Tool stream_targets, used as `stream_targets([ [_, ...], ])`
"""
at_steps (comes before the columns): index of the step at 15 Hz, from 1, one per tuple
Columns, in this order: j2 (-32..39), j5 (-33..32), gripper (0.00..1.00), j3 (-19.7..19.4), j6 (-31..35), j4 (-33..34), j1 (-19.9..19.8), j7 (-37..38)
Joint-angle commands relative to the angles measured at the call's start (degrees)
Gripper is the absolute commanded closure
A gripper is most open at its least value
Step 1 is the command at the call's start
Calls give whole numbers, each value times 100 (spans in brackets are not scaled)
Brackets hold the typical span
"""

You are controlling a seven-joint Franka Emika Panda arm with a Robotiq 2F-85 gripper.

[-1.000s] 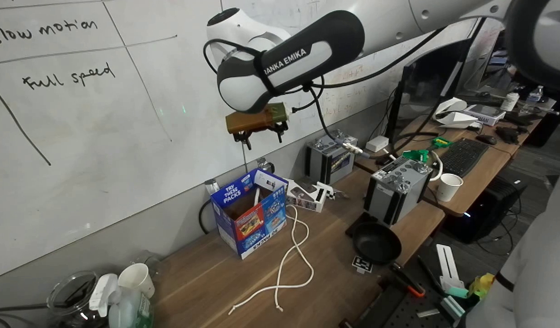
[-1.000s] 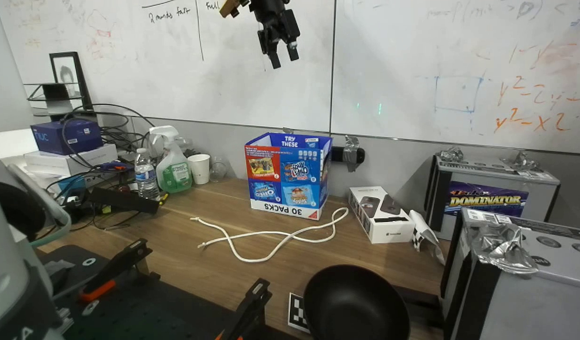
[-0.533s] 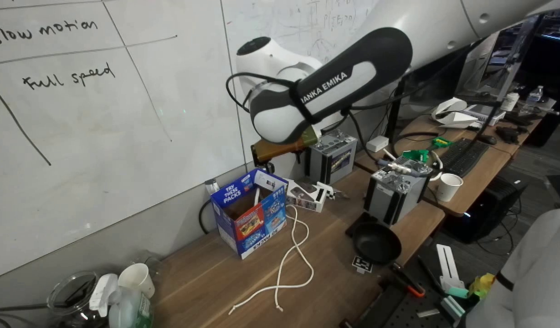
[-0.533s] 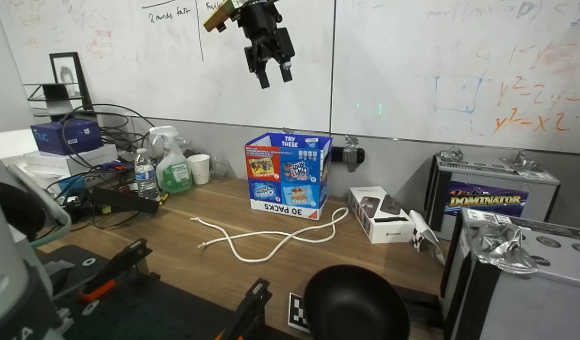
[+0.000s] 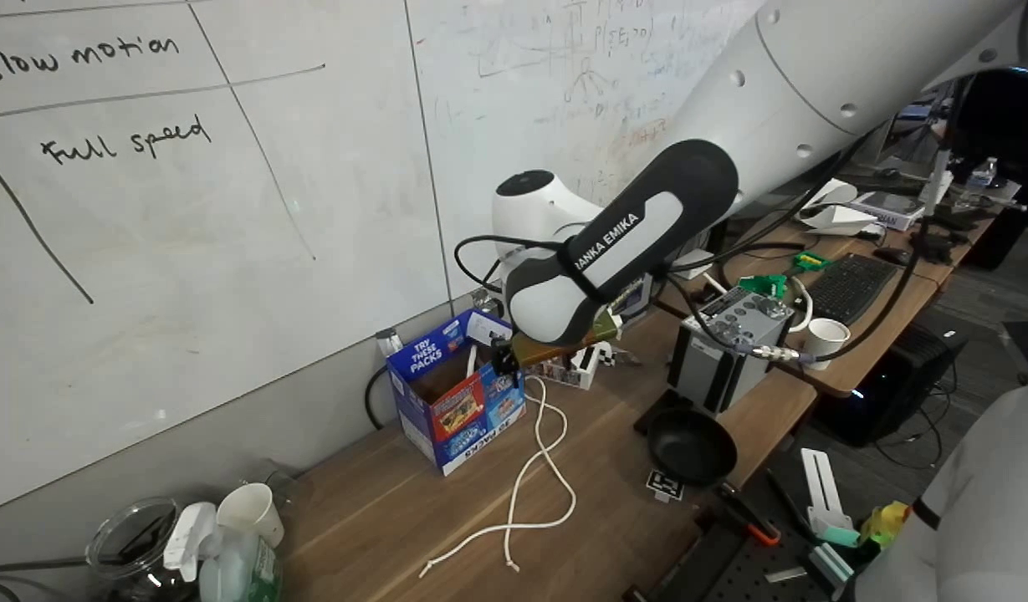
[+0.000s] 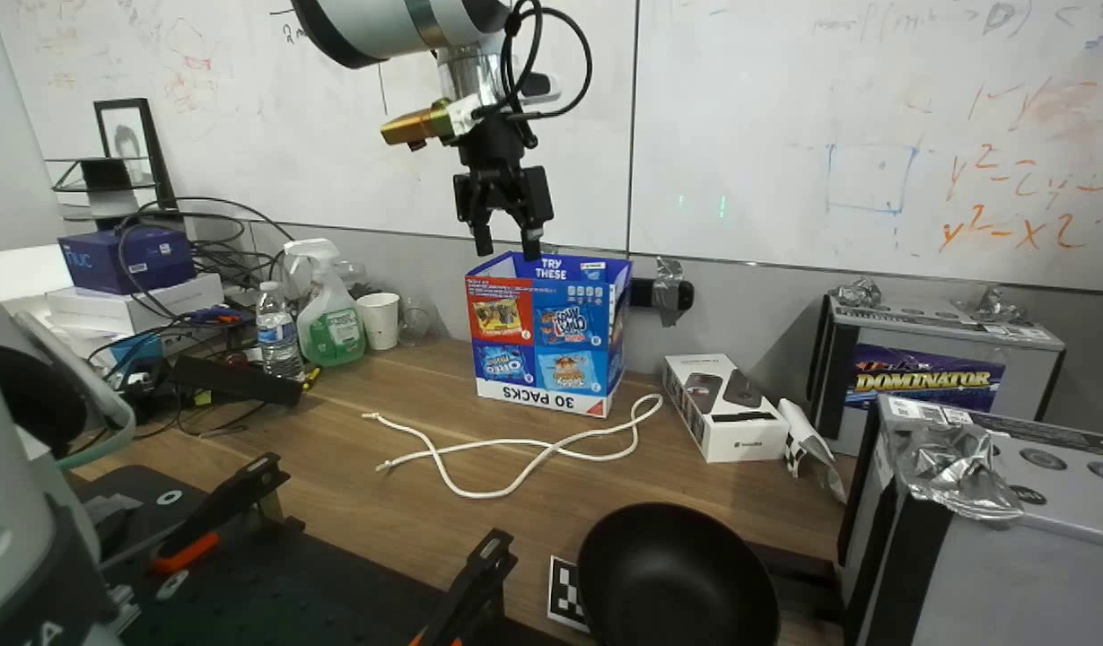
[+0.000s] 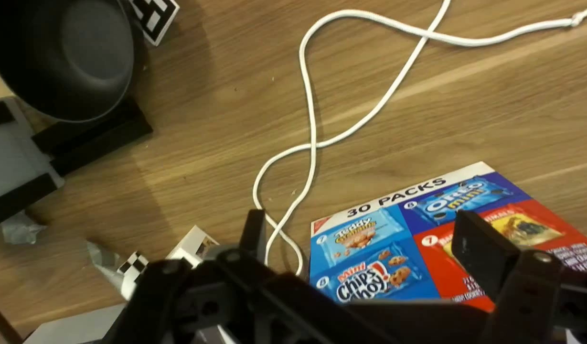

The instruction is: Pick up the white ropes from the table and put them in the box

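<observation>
Dropping lower, gripping nothing yet

Coming down near blue box [image 6: 546,348], holding fingers [image 7: 478,246] spread and empty. Finding white rope [image 6: 555,446] unmoved, lying on counter [image 6: 363,489] in front of box; probably lining up a grasp.

The white rope [image 7: 313,144] is just lying limp on the brown wood-grain tabletop [image 5: 380,527] — loose, wiggly loops crossing over itself more than once, and both visible ends look knotted. Its looped end sits just beside the blue snack carton [image 6: 548,341], which stands open-topped — red and white print, "30 PACKS" upside down along the bottom edge.
</observation>
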Motion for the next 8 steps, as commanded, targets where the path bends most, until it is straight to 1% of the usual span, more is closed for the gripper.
stream_targets([
  [1, 590, 588, 0, -34, 412, 108, -48, -583],
  [8, 1930, 1646, 0, -71, 776, 674, -85, -1250],
])
